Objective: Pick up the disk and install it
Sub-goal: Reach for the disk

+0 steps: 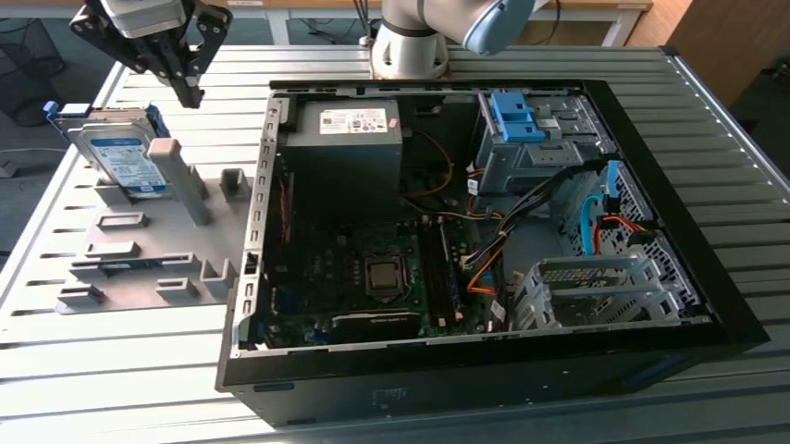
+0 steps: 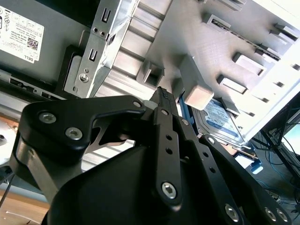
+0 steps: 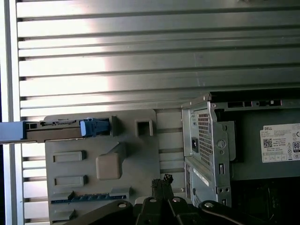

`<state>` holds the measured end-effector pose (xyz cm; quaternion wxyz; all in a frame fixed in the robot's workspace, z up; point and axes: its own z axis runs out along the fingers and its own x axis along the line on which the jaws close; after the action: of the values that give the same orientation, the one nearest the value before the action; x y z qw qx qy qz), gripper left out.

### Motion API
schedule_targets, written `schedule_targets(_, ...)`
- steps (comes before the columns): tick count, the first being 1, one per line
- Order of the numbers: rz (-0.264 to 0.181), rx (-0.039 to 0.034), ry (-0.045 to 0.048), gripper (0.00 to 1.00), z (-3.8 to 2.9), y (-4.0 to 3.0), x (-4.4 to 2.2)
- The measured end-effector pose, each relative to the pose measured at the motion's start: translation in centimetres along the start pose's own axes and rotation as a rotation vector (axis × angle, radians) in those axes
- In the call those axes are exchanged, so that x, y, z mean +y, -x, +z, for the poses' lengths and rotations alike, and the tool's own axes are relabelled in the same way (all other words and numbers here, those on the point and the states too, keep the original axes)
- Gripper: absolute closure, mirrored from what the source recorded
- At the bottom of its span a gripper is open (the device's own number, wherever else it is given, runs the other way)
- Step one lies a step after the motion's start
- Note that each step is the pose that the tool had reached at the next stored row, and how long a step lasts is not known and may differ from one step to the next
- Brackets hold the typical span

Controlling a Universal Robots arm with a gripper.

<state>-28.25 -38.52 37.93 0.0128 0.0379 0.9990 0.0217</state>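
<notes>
Jaws pinched together — grey post (image 1: pixel 184 185) just beside the disk (image 1: pixel 122 155).

The gripper (image 1: pixel 189 94) hangs above the slatted metal table (image 1: pixel 124 370), its fingers pressed together with nothing between them. Just below it, toward the exterior view's left, the disk (image 1: pixel 120 153) leans on edge in a grey holder (image 1: pixel 185 245), apart from the fingertips. Toward the exterior view's right of the gripper lies an open computer case (image 1: pixel 494 379). Inside it, a dark-grey box (image 1: pixel 346 162) sits nearest the gripper and a blue latch (image 1: pixel 512 116) farther off. The arm's base (image 1: pixel 408 51) stands behind the case.
</notes>
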Motion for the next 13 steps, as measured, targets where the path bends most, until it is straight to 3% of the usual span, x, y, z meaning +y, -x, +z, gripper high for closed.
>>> schedule_targets(5,0.000,0.0000,0.0000,0.89,0.00,-0.11,-0.01)
schedule_targets(13,0.000,0.0000,0.0000,0.89,-0.01,-0.85,-0.02)
